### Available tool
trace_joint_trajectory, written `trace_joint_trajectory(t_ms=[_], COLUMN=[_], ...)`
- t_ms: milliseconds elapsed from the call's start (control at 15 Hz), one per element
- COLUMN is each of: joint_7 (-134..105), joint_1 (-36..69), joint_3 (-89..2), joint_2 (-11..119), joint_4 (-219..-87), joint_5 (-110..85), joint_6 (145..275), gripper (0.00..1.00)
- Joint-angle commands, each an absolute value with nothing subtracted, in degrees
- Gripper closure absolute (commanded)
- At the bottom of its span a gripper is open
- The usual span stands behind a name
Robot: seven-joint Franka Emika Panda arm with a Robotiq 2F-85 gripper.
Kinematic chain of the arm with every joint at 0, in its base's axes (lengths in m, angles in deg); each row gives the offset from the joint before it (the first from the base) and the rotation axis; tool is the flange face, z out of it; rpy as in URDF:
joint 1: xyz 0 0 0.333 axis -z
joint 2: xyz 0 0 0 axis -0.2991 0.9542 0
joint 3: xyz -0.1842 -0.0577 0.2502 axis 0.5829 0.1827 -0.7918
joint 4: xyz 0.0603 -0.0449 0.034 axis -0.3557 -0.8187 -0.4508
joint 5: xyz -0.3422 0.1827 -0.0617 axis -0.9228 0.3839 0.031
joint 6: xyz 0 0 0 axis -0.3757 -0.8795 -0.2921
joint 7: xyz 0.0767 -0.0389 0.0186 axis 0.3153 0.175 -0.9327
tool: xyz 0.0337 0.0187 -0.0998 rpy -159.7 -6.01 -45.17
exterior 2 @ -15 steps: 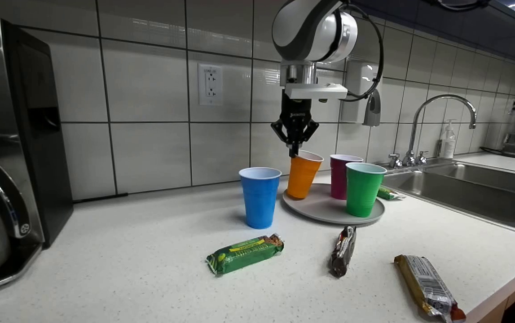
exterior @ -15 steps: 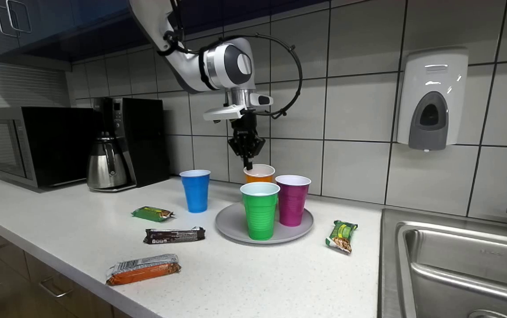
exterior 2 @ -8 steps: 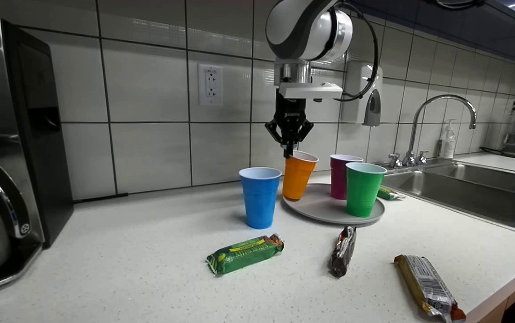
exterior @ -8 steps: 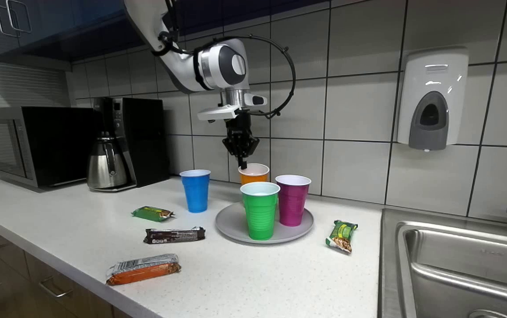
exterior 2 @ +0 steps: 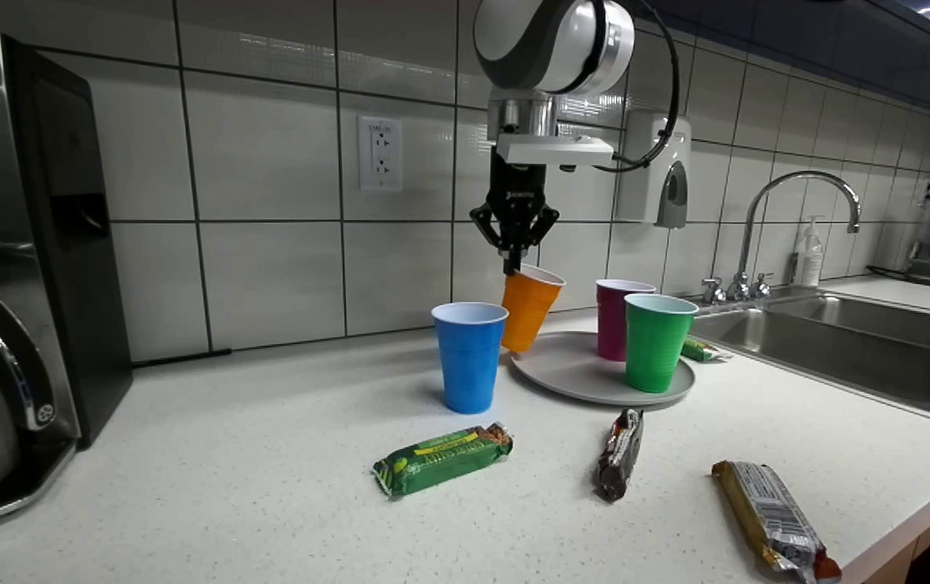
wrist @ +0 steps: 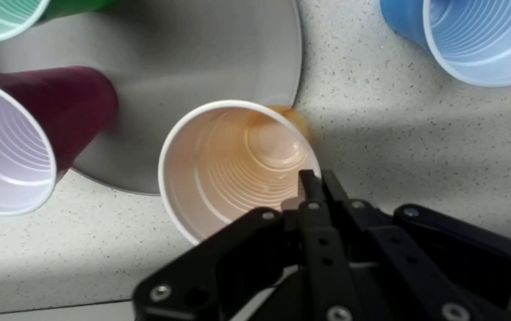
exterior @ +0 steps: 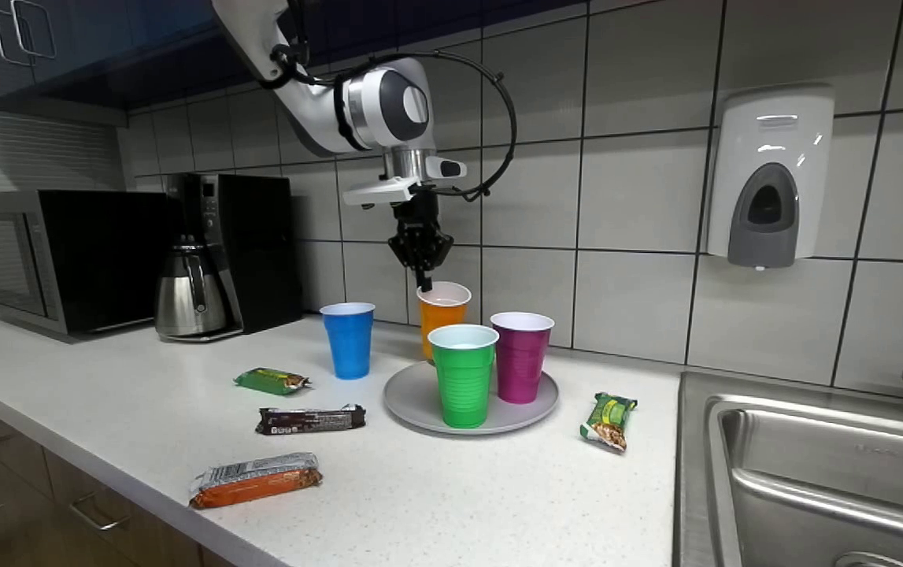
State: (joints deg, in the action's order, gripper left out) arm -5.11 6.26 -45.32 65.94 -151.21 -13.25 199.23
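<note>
White countertop [exterior: 459, 504] carries, in the foreground of an exterior view, one orange-and-silver snack bar [exterior: 254, 479], then one dark brown snack bar [exterior: 311, 420] and two green snack bars [exterior: 608, 423], one on either side of one round grey plate [exterior: 412, 394]. One green cup [exterior: 463, 386] and one magenta cup [exterior: 523, 362] stand upright on the plate; one blue cup [exterior: 350, 342] stands upright beside it. Farthest back, one orange cup [exterior 2: 529, 312] is held tilted directly beneath the gripper [exterior 2: 512, 264], base near the plate's edge. The jaws are clamped narrow on the cup's rim, one inside, one outside.

Grpr [exterior 2: 512, 261], orng cup [exterior 2: 529, 312] higher, nearer blue cup [exterior 2: 469, 357]
</note>
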Motion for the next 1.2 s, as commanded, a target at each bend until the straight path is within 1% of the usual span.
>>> trace_joint_trajectory(t_ms=[0, 1133], joint_7=[-3.2, -4.4], joint_1=[5.9, 4.0], joint_3=[-46.1, -48.2], joint_2=[63.6, 66.4], joint_4=[-153.1, -150.5], joint_5=[-15.3, -15.6], joint_6=[199.5, 198.7], gripper=[0.99, 0.99])
